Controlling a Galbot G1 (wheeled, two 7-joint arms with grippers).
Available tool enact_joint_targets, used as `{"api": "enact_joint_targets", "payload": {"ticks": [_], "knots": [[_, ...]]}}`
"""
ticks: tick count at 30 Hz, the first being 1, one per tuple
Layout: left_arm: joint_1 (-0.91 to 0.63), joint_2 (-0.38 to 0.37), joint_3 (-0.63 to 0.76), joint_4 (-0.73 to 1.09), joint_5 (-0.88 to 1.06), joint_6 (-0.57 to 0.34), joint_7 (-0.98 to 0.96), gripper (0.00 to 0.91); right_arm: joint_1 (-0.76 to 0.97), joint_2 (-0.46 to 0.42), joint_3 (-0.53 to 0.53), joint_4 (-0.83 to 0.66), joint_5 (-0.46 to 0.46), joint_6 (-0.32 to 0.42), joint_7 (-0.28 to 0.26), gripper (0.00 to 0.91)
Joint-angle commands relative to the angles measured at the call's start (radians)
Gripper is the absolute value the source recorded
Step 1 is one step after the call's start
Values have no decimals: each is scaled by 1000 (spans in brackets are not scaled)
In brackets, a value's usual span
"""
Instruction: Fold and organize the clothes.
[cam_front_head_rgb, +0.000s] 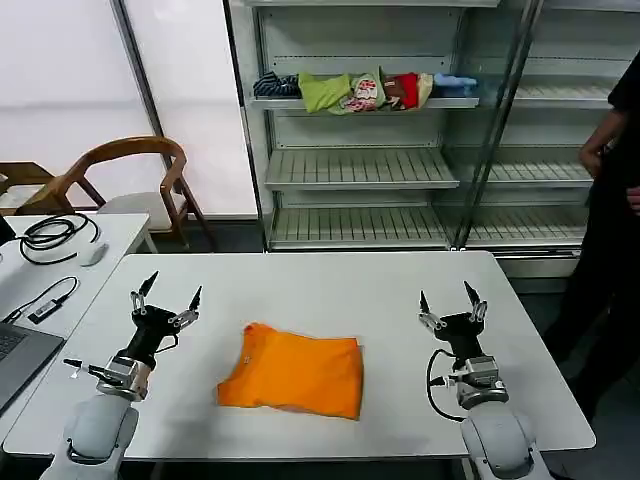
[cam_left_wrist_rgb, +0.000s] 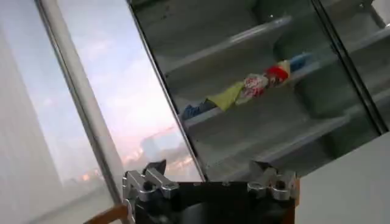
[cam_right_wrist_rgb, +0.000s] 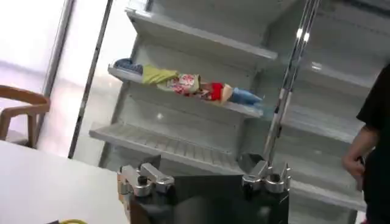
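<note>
I'm seeing the folded orange T-shirt (cam_front_head_rgb: 295, 373) lying between my spread-open left gripper (cam_front_head_rgb: 167, 291) at 9 o'clock and equally spread right gripper (cam_front_head_rgb: 447, 299) at 3 o'clock.

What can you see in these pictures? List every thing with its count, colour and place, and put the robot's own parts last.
T-shirt: one, bright orange, folded, on the table between the two arms.
Table: one, white, in front of the robot.
Shelf rack: one, grey metal, behind the table.
Pile of garments: one, green, red, blue and dark, on an upper shelf.
Chair: one, brown wood, behind the table to the left.
Side desk: one, white, far left.
Cables: black, on the side desk.
Laptop: one, dark, at the left edge.
Person: one, in dark clothes, at the right edge.
Left pincer: one, open, raised left of the T-shirt.
Right pincer: one, open, raised right of the T-shirt.
</note>
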Motion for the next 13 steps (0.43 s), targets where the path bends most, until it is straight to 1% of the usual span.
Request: {"api": "enact_joint_targets", "payload": {"ticks": [1, 13], "knots": [[-13, 1, 2, 7, 3, -10, -3, 907, 6, 0, 1, -7, -23, 29, -4, 907], [34, 9, -18, -25, -35, -5, -14, 907, -3, 15, -2, -3, -45, 53, -8, 907]]}}
